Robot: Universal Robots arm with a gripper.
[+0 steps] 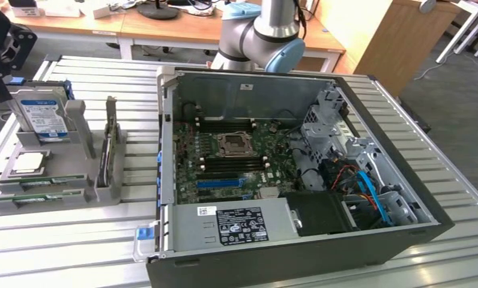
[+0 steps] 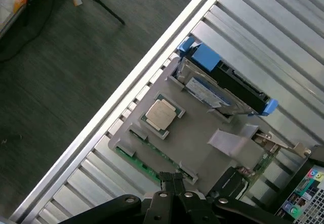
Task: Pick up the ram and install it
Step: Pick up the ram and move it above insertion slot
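One ram (image 2: 135, 163) lies below pincer (image 2: 172, 177) (closed, apart).

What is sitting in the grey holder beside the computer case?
A blue-labelled hard drive and a thin board stand upright; a silver processor lies flat, and two green ram sticks stand on edge. Whatever is under them is hidden.

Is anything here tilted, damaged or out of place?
Nothing stands out. The hard drive stands upright in the grey holder, the processor lies flat in its pocket, and the ram sticks stand in their grooves.
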